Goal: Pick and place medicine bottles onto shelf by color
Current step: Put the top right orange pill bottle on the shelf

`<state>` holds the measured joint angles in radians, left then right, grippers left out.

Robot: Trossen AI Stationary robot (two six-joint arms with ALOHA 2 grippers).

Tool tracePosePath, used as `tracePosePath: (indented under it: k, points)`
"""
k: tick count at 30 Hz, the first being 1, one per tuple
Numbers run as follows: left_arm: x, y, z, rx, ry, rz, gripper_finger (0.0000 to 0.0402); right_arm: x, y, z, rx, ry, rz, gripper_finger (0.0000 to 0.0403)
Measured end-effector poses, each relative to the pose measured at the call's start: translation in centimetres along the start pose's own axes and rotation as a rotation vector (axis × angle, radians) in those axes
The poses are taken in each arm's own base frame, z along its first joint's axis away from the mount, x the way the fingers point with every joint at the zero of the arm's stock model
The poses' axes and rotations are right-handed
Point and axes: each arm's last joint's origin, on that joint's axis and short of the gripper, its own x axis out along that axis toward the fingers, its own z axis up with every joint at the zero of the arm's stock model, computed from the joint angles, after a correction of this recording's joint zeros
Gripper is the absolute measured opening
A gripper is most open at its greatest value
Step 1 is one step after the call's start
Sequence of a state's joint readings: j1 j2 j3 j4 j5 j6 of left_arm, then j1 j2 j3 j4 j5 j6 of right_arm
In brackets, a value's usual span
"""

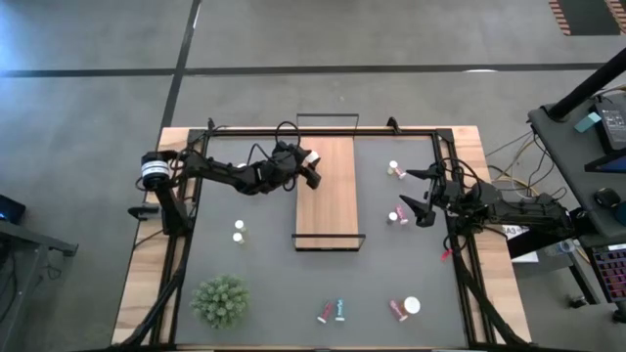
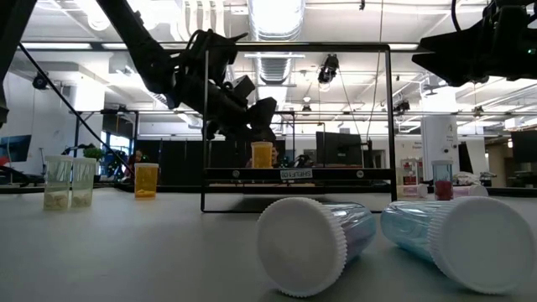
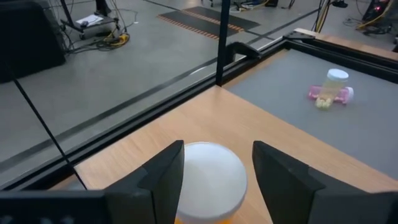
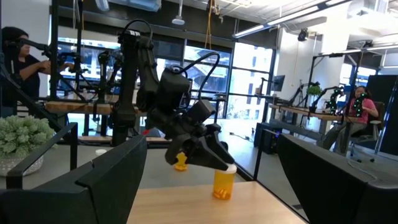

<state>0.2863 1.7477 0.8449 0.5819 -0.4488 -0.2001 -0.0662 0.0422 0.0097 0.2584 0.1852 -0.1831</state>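
An orange medicine bottle [image 4: 224, 182] is being straddled on the shelf's [image 1: 328, 210] far left corner by the left gripper [image 1: 311, 169], fingers parted around its cap; the right gripper [image 1: 419, 192] is being held wide open, empty.

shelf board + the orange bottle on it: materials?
Shelf: looks like light wood or wood laminate, matte, faint grain showing in the left wrist view; thin black end frames, probably metal wire. Orange bottle: translucent amber body, likely plastic, pills visible inside; opaque white cap, smooth and likely plastic too.

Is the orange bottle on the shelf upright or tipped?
Upright. The orange bottle stands on the shelf, white cap up, between the left gripper's fingers.
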Motion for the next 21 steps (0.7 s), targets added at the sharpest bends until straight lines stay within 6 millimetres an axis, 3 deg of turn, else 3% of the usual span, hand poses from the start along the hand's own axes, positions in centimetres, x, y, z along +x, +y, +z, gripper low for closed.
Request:
tracePosePath:
  k: [5, 14, 21]
  points:
    - [-0.11, 0.08, -0.36, -0.022, 0.006, -0.013, 0.0184, 0.00, 0.00, 0.00, 0.000, 0.000, 0.000, 0.0350]
    - [-0.33, 0.30, -0.86, -0.049, 0.009, -0.012, 0.0246, 0.00, 0.00, 0.01, 0.000, 0.000, 0.000, 0.0350]
    - [-0.24, 0.12, -0.55, -0.027, 0.000, -0.022, 0.0252, 0.00, 0.00, 0.01, 0.000, 0.000, 0.000, 0.0350]
